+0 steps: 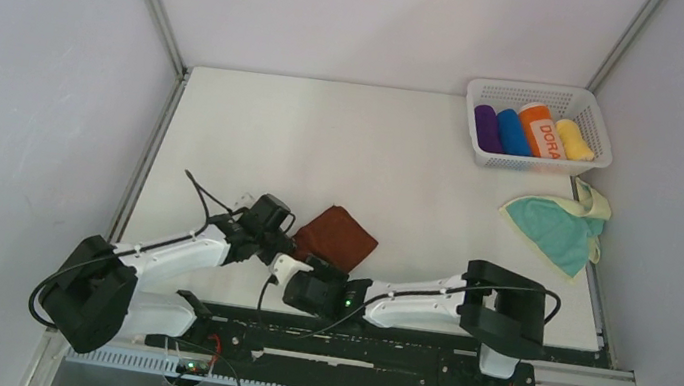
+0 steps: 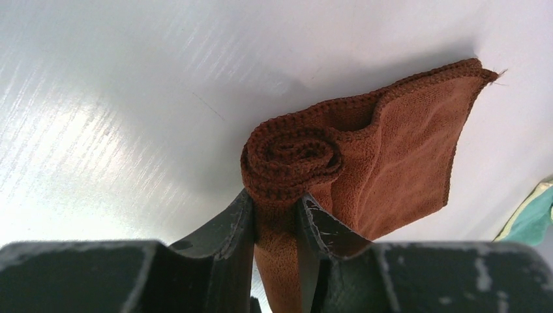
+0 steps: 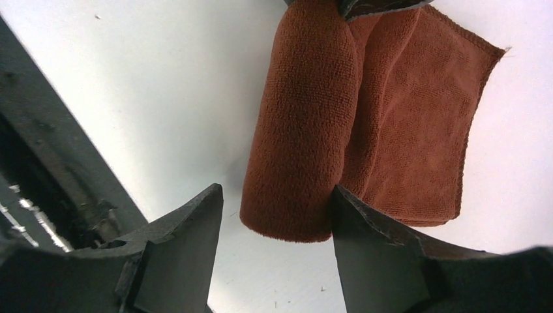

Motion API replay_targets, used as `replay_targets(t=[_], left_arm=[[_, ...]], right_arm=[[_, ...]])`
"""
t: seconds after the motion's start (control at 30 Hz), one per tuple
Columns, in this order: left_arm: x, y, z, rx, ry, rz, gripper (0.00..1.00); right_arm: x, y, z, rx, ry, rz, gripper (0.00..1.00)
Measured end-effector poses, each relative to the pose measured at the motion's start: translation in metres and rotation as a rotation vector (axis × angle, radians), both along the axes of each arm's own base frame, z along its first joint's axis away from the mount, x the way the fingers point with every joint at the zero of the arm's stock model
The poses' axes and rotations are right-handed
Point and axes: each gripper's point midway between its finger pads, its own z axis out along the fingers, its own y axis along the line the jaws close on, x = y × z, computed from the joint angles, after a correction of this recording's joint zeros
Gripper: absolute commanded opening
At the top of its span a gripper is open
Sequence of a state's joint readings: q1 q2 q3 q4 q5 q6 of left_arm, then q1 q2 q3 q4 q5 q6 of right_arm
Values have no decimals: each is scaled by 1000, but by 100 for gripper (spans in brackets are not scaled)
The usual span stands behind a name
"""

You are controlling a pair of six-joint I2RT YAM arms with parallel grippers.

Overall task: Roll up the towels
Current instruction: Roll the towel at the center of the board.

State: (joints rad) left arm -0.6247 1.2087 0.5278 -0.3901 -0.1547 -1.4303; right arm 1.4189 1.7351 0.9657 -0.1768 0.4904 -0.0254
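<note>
The rust-brown towel lies near the table's front edge, partly rolled; the roll's spiral end shows in the left wrist view and the flat part spreads beyond it. My left gripper is shut on the rolled end of the rust-brown towel. My right gripper is open, its jaws straddling the other end of the roll, the right finger touching it. The teal towel with a pale yellow side lies crumpled at the right edge, away from both grippers.
A white basket at the back right holds purple, blue, orange "DORA" and yellow rolls. The arms' base rail runs along the near edge, close behind the right gripper. White walls enclose the table.
</note>
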Motion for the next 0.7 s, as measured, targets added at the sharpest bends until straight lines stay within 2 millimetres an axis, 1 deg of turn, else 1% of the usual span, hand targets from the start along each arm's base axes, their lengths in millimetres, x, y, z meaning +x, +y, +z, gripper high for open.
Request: replay_targets(t=[0.1,0.2,0.27,0.43,0.53,0.57,0.63,0.7], left_arm=[[0,0,0,0,1,1,32],[0,0,0,0,3,1,37],[-1,1,-1,3,6,2,45],[-6,6,3,15,9,8,73],[-4,11,14,10,-34,23,87],[-3,13,21,6,-63,31,90],[1,16,36,-10,-126,40,94],[6,21,54,-29,-205,62,96]], right_arm=[[4,-2,-8,-37,-23,-2,57],[9,0,-11,-56,-51,-9,51],[11,0,-12,-63,-64,-15,47],[15,-1,-16,-70,-46,-17,30],[15,0,-18,-50,18,-3,24],[16,1,-17,-33,55,0,23],[18,3,-15,12,144,3,20],[20,4,-13,72,258,8,18]])
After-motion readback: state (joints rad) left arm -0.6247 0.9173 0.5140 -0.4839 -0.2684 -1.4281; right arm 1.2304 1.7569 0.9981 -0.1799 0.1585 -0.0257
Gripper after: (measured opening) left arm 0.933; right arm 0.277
